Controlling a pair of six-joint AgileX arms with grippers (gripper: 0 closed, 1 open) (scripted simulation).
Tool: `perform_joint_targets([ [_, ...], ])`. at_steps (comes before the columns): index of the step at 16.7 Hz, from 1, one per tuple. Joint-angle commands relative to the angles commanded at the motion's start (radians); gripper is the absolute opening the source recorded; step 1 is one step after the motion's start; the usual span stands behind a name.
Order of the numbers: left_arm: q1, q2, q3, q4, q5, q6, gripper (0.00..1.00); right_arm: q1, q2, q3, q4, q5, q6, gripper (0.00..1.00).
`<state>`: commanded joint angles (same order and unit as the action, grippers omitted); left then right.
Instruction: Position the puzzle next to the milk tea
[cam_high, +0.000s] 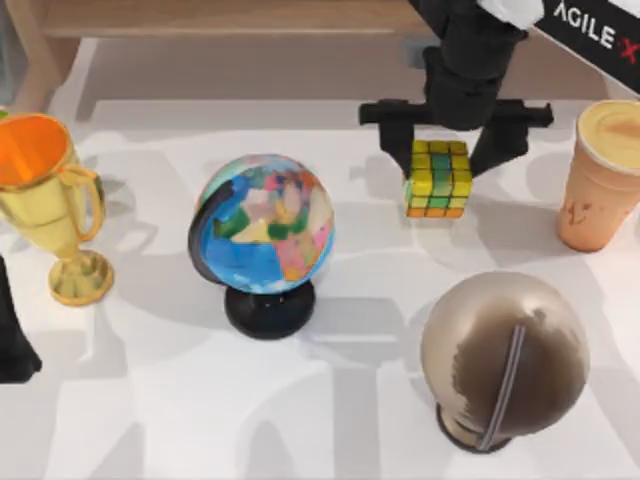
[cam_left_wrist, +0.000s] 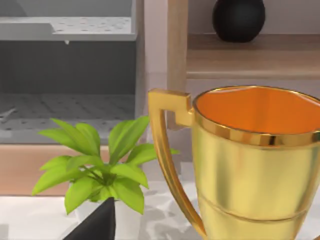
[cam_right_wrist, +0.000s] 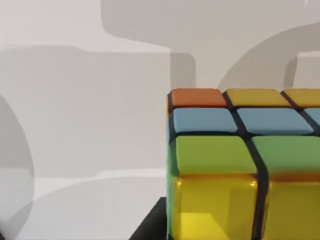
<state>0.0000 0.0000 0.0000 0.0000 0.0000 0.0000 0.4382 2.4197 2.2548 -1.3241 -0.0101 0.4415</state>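
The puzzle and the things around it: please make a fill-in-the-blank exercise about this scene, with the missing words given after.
1. The puzzle sits between the fingers of the ____ gripper.
2. The milk tea stands at the table's ____ edge in the top view.
3. The colourful globe rests on a ____ stand.
4. The trophy is orange ____.

Missing words: right; right; black; inside
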Motion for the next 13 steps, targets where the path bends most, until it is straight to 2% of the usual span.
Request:
perform_joint_targets([
  [10,0.000,0.000,0.000,0.000,0.000,0.000,1.00,-0.020,0.028,-0.065,0.015,0.010,-0.001,0.00],
  [13,0.000,0.000,0.000,0.000,0.000,0.000,1.00,-0.020,0.028,-0.065,0.015,0.010,-0.001,0.23],
])
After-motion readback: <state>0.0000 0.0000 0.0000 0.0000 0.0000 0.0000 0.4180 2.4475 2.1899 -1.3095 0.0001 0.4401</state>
